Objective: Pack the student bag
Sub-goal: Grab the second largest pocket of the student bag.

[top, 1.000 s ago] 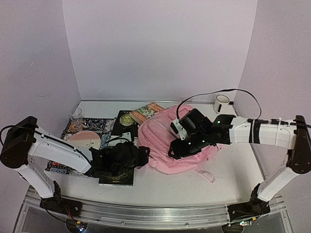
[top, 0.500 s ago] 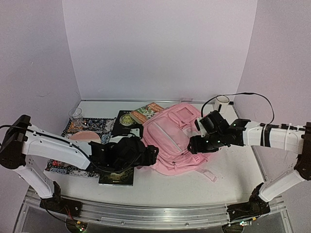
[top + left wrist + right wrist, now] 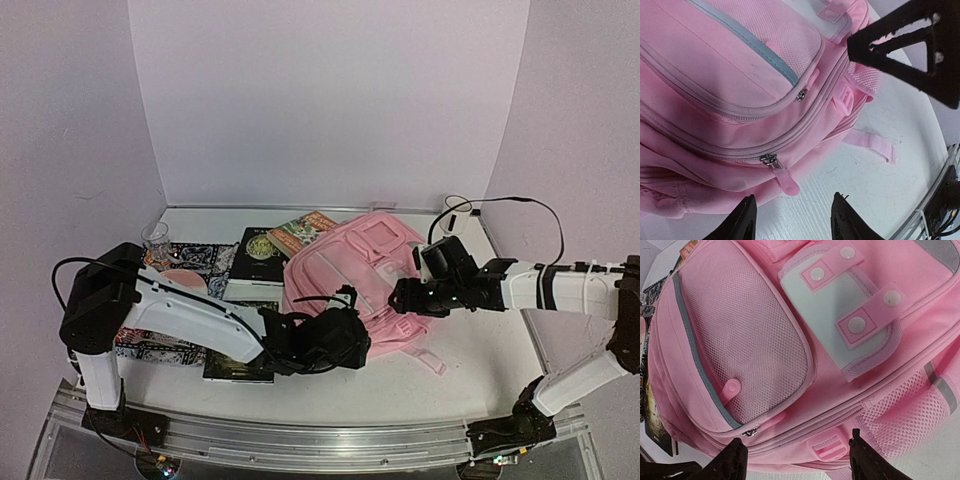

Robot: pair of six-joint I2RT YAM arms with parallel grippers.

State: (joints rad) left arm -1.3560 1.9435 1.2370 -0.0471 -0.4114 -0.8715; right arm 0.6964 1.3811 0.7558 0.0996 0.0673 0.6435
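Books and tableware across a white table, boxed in by lavender walls.

Shows a patterned cloth spread flat at the left, with a pale pink plate on it, partly hidden, and a clear glass standing upright at its far left corner. Places a black book with a round green-gold emblem just right of the cloth, and a bright orange-and-green book lying over its far right corner. Keeps a second dark book near the front, mostly covered. Sets a white mug upright in the far right corner, well apart from the rest. Ends in a metal rail along the near edge.
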